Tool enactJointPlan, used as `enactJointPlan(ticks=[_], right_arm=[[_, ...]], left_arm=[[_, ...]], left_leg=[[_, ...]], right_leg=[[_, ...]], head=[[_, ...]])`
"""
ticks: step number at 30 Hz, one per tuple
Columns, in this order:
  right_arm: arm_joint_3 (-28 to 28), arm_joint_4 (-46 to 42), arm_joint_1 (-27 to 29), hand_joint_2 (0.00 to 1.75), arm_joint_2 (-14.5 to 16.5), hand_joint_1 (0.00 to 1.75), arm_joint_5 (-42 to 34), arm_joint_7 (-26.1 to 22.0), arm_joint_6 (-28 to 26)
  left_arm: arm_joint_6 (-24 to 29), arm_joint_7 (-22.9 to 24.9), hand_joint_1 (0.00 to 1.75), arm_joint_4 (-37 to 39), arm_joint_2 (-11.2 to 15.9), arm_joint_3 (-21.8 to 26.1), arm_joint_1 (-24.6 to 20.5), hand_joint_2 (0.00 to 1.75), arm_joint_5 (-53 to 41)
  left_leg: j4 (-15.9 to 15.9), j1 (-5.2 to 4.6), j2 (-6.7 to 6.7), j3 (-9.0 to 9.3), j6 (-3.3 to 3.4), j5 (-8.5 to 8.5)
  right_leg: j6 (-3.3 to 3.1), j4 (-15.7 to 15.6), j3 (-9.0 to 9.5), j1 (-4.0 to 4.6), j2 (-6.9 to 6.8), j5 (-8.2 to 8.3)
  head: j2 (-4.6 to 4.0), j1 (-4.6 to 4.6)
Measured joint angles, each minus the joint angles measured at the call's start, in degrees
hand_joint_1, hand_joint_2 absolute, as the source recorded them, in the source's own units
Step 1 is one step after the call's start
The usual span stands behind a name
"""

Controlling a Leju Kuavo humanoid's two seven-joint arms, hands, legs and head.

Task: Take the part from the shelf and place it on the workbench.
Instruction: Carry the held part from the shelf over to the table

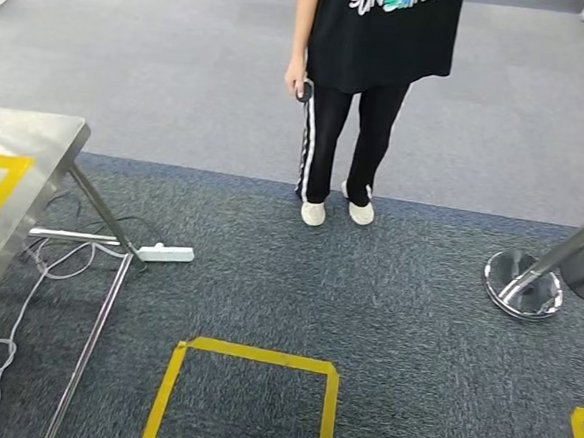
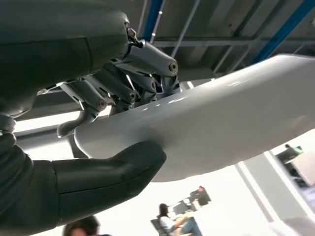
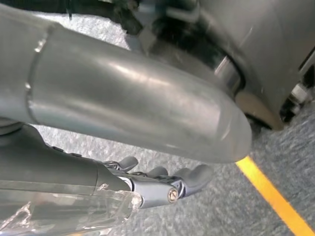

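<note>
My left hand (image 2: 111,123) grasps the part (image 2: 223,123), thumb opposing fingers (image 2: 122,88). Right hand's (image 3: 156,184) fingers (image 3: 193,174) lie extended, apparently released. Judged rigid, smooth, slippery; surface (image 1: 20,170) at nine o'clock.

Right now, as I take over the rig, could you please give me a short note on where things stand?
Left hand: grips the long silver part between thumb and fingers.
Right hand: its fingers lie stretched out over the carpet, away from the part. It does not hold it.
Done: the part is off the shelf and in hand.
Left: set it on the workbench, probably the steel table at the front left in the head view. The part is not on it yet.
Mind the person standing ahead on the carpet.
</note>
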Motion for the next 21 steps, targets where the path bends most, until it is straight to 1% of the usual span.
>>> enactJointPlan(ticks=[1, 2, 3, 4, 5, 6, 7, 8, 9, 10, 11, 12, 13, 14, 15, 16, 17, 18, 19, 20, 21], right_arm=[[-0.04, 0.02, 0.02, 0.00, 0.01, 0.00, 0.09, 0.04, -0.03], [-0.09, 0.04, 0.03, 0.00, 0.01, 0.00, 0.23, 0.08, -0.07], [-0.18, 0.05, 0.03, 0.00, 0.01, 0.00, 0.38, 0.09, -0.10], [-0.28, 0.05, 0.06, 0.00, 0.01, 0.00, 0.56, 0.11, -0.13], [-0.37, 0.05, 0.09, 0.00, 0.01, 0.00, 0.73, 0.14, -0.14], [-0.44, 0.05, 0.15, 0.00, 0.01, 0.00, 0.84, 0.17, -0.15], [-0.48, 0.05, 0.25, 0.00, 0.01, 0.00, 0.92, 0.23, -0.15], [-0.49, 0.07, 0.35, 0.00, 0.01, 0.00, 0.96, 0.30, -0.15], [-0.52, 0.08, 0.43, 0.00, 0.01, 0.00, 1.00, 0.36, -0.15], [-0.59, 0.09, 0.46, 0.00, 0.01, 0.00, 1.06, 0.40, -0.15], [-0.71, 0.09, 0.45, 0.00, 0.01, 0.00, 1.16, 0.42, -0.15], [-0.84, 0.09, 0.41, 0.00, 0.01, 0.00, 1.29, 0.43, -0.15], [-0.95, 0.09, 0.40, 0.00, 0.01, 0.00, 1.41, 0.44, -0.15], [-1.03, 0.09, 0.39, 0.00, 0.01, 0.00, 1.50, 0.45, -0.15], [-1.07, 0.09, 0.39, 0.00, 0.01, 0.00, 1.57, 0.47, -0.16], [-1.12, 0.09, 0.40, 0.00, 0.01, 0.00, 1.60, 0.49, -0.19], [-1.21, 0.09, 0.39, 0.00, 0.01, 0.00, 1.62, 0.51, -0.23], [-1.31, 0.09, 0.39, 0.00, 0.00, 0.00, 1.65, 0.53, -0.27], [-1.40, 0.08, 0.38, 0.00, 0.00, 0.00, 1.68, 0.53, -0.30], [-1.45, 0.07, 0.40, 0.00, 0.00, 0.00, 1.72, 0.54, -0.31], [-1.48, 0.05, 0.46, 0.00, 0.00, 0.00, 1.75, 0.56, -0.32]], left_arm=[[-0.16, -0.01, 1.75, -0.03, -0.01, 0.02, -0.01, 1.75, 0.04], [-0.33, -0.01, 1.75, -0.06, -0.04, 0.03, 0.05, 1.75, 0.11], [-0.54, -0.01, 1.75, -0.09, -0.07, 0.03, 0.11, 1.75, 0.17], [-0.77, -0.01, 1.75, -0.12, -0.08, 0.03, 0.08, 1.75, 0.22], [-0.99, -0.01, 1.75, -0.19, -0.08, 0.03, 0.00, 1.75, 0.25], [-1.15, 0.00, 1.75, -0.28, -0.09, 0.02, -0.08, 1.75, 0.25], [-1.27, 0.00, 1.75, -0.36, -0.10, -0.02, -0.16, 1.75, 0.25], [-1.38, 0.00, 1.75, -0.43, -0.16, -0.07, -0.17, 1.75, 0.25], [-1.45, 0.00, 1.75, -0.46, -0.21, -0.11, -0.14, 1.75, 0.25], [-1.50, 0.00, 1.75, -0.48, -0.26, -0.13, -0.13, 1.75, 0.25], [-1.56, 0.00, 1.75, -0.54, -0.29, -0.12, -0.10, 1.75, 0.24], [-1.60, -0.01, 1.75, -0.65, -0.28, -0.06, -0.09, 1.75, 0.25], [-1.64, -0.01, 1.75, -0.79, -0.23, 0.04, -0.12, 1.75, 0.25], [-1.70, -0.01, 1.75, -0.97, -0.15, 0.15, -0.14, 1.75, 0.25], [-1.76, -0.01, 1.75, -1.12, -0.09, 0.26, -0.14, 1.75, 0.28], [-1.82, 0.00, 1.75, -1.21, -0.05, 0.33, -0.08, 1.75, 0.30], [-1.87, 0.00, 1.75, -1.28, -0.05, 0.38, 0.03, 1.75, 0.32], [-1.90, 0.00, 1.75, -1.35, -0.07, 0.44, 0.13, 1.75, 0.34], [-1.91, 0.01, 1.75, -1.43, -0.06, 0.52, 0.14, 1.75, 0.34], [-1.92, 0.01, 1.75, -1.54, -0.05, 0.60, 0.10, 1.75, 0.35], [-1.95, 0.02, 1.75, -1.65, -0.04, 0.68, 0.04, 1.75, 0.36]], left_leg=[[0.04, 0.12, -0.80, -0.40, -0.39, 0.30], [-0.05, 0.33, -1.38, -0.73, -0.75, 0.53], [0.27, 0.33, -0.89, -1.07, -1.01, 0.27], [1.49, 0.21, 0.41, -1.71, -1.18, -0.65], [3.96, 0.04, 2.23, -2.84, -1.29, -2.30], [7.64, -0.19, 4.17, -4.41, -1.38, -4.42], [11.76, -0.27, 5.26, -6.18, -1.47, -6.44], [15.12, -0.28, 5.75, -7.54, -1.51, -7.75], [16.72, -0.28, 5.95, -8.01, -1.47, -8.05], [16.05, -0.32, 6.10, -7.33, -1.36, -7.27], [13.17, -0.43, 6.45, -5.50, -1.17, -5.66], [8.98, -0.70, 7.62, -2.99, -0.85, -3.86], [4.87, -1.17, 9.16, -0.69, -0.50, -2.57], [1.80, -1.57, 10.45, 0.93, -0.13, -1.83], [0.11, -1.92, 11.32, 1.70, 0.18, -1.66], [-0.36, -2.10, 11.16, 1.71, 0.40, -1.79], [-0.52, -1.98, 10.42, 1.61, 0.67, -1.71], [-0.71, -1.81, 9.70, 1.62, 0.92, -1.57], [-0.88, -1.56, 9.04, 1.68, 1.18, -1.42], [-1.04, -1.27, 8.38, 1.76, 1.42, -1.29], [-1.07, -1.07, 7.72, 1.77, 1.54, -1.23]], right_leg=[[-0.23, -0.30, 0.19, 0.11, -0.42, -0.09], [-0.62, -0.31, 0.22, 0.18, -1.22, 0.04], [-1.02, -0.48, 0.21, 0.24, -2.00, 0.25], [-1.45, -0.70, 0.23, 0.28, -2.77, 0.49], [-1.82, -0.90, 0.21, 0.33, -3.55, 0.66], [-2.05, -0.95, 0.11, 0.52, -4.32, 0.74], [-2.21, -0.96, -0.03, 0.66, -5.13, 0.78], [-2.29, -0.97, -0.15, 0.78, -5.99, 0.78], [-2.35, -0.98, -0.23, 0.88, -6.83, 0.78], [-2.39, -0.98, -0.24, 0.95, -7.62, 0.76], [-2.40, -0.98, -0.20, 1.02, -8.41, 0.73], [-2.38, -0.98, -0.12, 1.07, -9.13, 0.67], [-2.26, -0.90, -0.10, 1.23, -9.83, 0.57], [-2.11, -0.83, -0.12, 1.41, -10.52, 0.47], [-1.94, -0.78, -0.13, 1.57, -11.21, 0.37], [-1.77, -0.79, -0.12, 1.72, -11.94, 0.29], [-1.60, -0.86, -0.01, 1.78, -12.59, 0.19], [-1.33, -0.64, -0.05, 1.74, -12.13, -0.17], [-1.04, 0.40, -0.43, 1.63, -10.83, -0.98], [-0.73, 2.76, -1.44, 1.50, -9.00, -2.34], [-0.48, 6.33, -3.08, 1.29, -6.96, -4.12]], head=[[0.00, -0.04], [0.00, -0.04], [0.00, -0.08], [0.00, -0.18], [0.00, -0.25], [0.00, -0.33], [0.00, -0.37], [0.00, -0.36], [0.00, -0.37], [0.00, -0.36], [0.00, -0.36], [0.00, -0.37], [0.00, -0.38], [0.00, -0.34], [0.00, -0.31], [0.00, -0.27], [0.00, -0.25], [0.00, -0.25], [0.00, -0.21], [0.00, -0.17], [0.00, -0.10]])
